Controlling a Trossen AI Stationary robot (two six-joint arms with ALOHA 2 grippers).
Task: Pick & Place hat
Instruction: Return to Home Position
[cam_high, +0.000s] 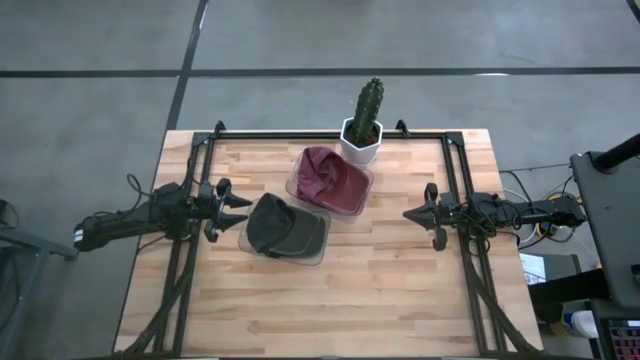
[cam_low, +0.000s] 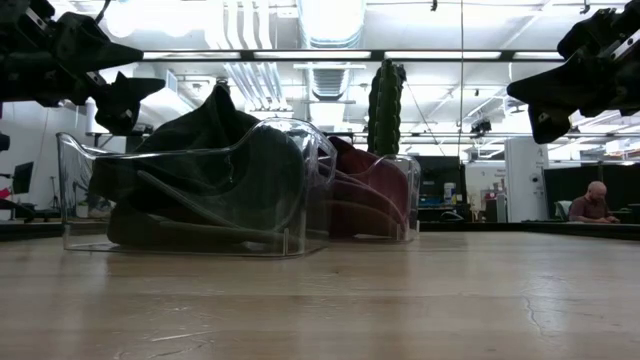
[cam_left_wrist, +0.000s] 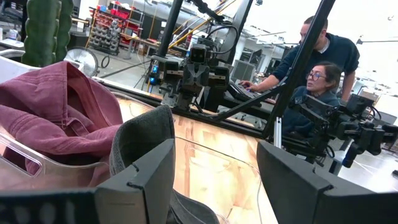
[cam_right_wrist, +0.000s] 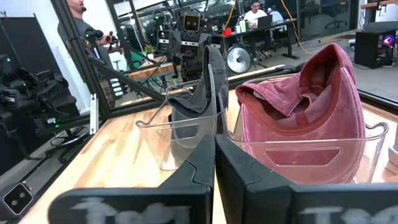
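Note:
A dark grey hat (cam_high: 285, 228) sits in a clear plastic holder (cam_low: 290, 200) on the wooden table. A maroon hat (cam_high: 330, 180) lies in a second clear holder behind it, toward the far edge. My left gripper (cam_high: 238, 211) is open and hovers just off the grey hat's left side, above the table. In the left wrist view the grey hat's edge (cam_left_wrist: 146, 134) stands just past my left gripper (cam_left_wrist: 214, 155). My right gripper (cam_high: 422, 215) is shut and waits near the table's right side, above the table (cam_low: 550, 105).
A cactus in a white pot (cam_high: 363, 130) stands at the table's far edge behind the maroon hat. A black frame (cam_high: 455, 180) runs along the table's sides and far edge. Bare wood (cam_high: 340, 300) lies toward the near edge. People sit and stand (cam_left_wrist: 317, 68) beyond the table.

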